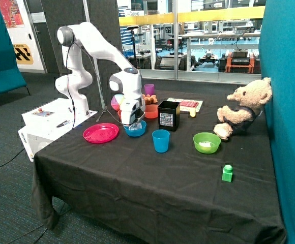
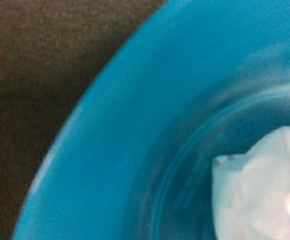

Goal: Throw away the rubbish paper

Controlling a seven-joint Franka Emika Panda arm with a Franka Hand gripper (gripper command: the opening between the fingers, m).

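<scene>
Claw [image 1: 134,125] in blue bowl [image 1: 142,129] over paper wad [image 2: 265,185]

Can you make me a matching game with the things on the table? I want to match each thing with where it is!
Things:
1. paper wad
2. teddy bear
3. green block
4. gripper

Places:
A. alone near the table's front edge
B. sitting against the teal wall
C. inside the blue bowl
D. lowered into the blue bowl, beside the pink plate

Pairs: 1-C, 2-B, 3-A, 4-D
</scene>
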